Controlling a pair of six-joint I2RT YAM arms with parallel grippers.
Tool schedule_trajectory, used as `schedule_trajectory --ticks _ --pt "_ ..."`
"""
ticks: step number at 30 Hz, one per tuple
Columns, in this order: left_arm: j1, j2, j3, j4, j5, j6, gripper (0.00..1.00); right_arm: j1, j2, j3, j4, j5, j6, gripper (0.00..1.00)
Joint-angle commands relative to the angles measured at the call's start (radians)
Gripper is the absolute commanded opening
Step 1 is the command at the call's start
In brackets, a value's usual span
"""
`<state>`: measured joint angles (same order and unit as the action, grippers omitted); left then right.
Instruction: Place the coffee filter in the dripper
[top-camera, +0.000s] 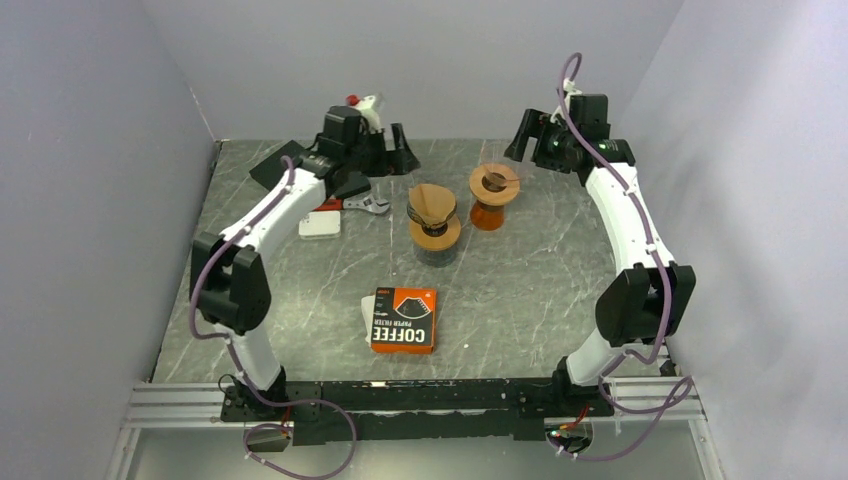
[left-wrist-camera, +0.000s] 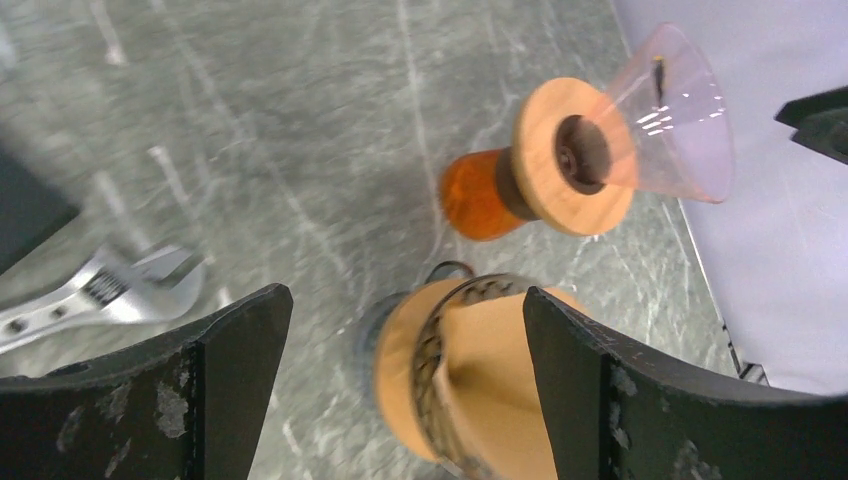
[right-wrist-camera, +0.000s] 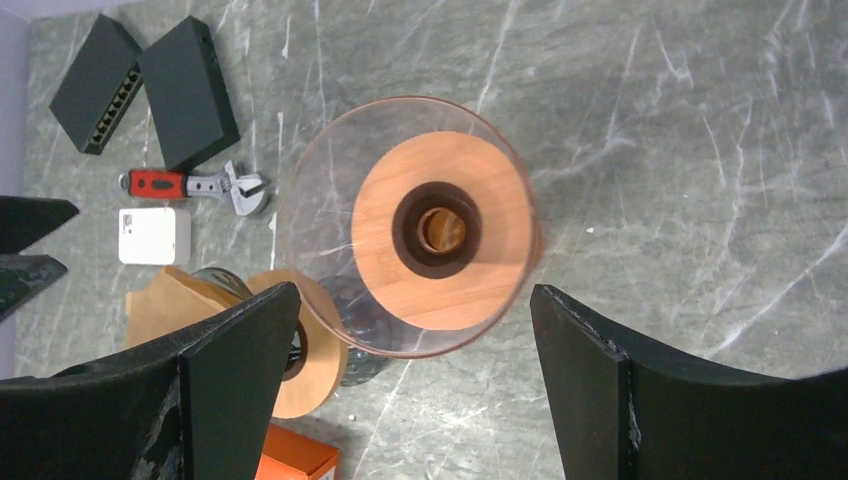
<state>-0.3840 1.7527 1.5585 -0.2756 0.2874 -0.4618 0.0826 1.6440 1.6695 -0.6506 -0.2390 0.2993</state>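
Top external view, catalogued left to right.

- Far left: black boxes (top-camera: 270, 170), white box (top-camera: 320, 223), wrench (top-camera: 368, 203). Not part of the task.
- Left gripper (left-wrist-camera: 402, 300): jaws spread wide, holding nothing, hanging just above the dripper.
- Dripper (top-camera: 435, 232), centre of the table (top-camera: 560, 300): brown coffee filter (top-camera: 431, 203) stands in its cone, top edge clear of the wooden collar. Placement looks done, though how evenly it sits cannot be told.
- Second dripper (top-camera: 494, 190), just right of the first: glass cone empty.
- Right gripper (right-wrist-camera: 415, 295): wide open, empty, over the second dripper.
- Near centre: filter box (top-camera: 403, 320).

Left to do, by judgement: pull both arms back.
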Motion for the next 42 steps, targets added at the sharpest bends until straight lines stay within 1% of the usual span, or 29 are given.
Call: schedule_trajectory --ticks 1,3,5,9,15,23,29,33,38,40,42 --pt "-0.08 0.079 0.132 0.011 0.048 -0.008 0.91 -0.061 -0.068 -0.047 0.093 -0.043 0.045 0.91" --pt "-0.115 0.125 0.183 0.008 0.054 -0.009 0.9 -0.078 -0.076 -0.066 0.105 -0.042 0.051 0.91" --pt "-0.142 0.166 0.238 0.013 0.061 -0.015 0.9 -0.119 -0.074 -0.075 0.116 -0.06 0.06 0.91" --pt "-0.17 0.241 0.316 0.07 0.1 -0.057 0.89 -0.137 -0.047 -0.08 0.14 -0.097 0.092 0.9" --pt "-0.176 0.34 0.405 0.155 0.148 -0.14 0.88 -0.158 -0.003 -0.088 0.168 -0.161 0.121 0.85" --pt "-0.177 0.468 0.558 0.161 0.205 -0.191 0.84 -0.16 0.035 -0.094 0.181 -0.192 0.124 0.76" --pt "-0.18 0.523 0.609 0.174 0.206 -0.208 0.8 -0.161 0.055 -0.09 0.181 -0.205 0.121 0.71" --pt "-0.189 0.564 0.652 0.144 0.202 -0.192 0.76 -0.161 0.061 -0.092 0.185 -0.22 0.12 0.67" --pt "-0.191 0.567 0.644 0.132 0.181 -0.175 0.7 -0.161 0.067 -0.1 0.19 -0.23 0.12 0.61" --pt "-0.19 0.561 0.632 0.126 0.163 -0.164 0.66 -0.161 0.072 -0.104 0.194 -0.236 0.121 0.59" --pt "-0.19 0.558 0.628 0.116 0.153 -0.157 0.64 -0.161 0.078 -0.106 0.195 -0.241 0.121 0.57"
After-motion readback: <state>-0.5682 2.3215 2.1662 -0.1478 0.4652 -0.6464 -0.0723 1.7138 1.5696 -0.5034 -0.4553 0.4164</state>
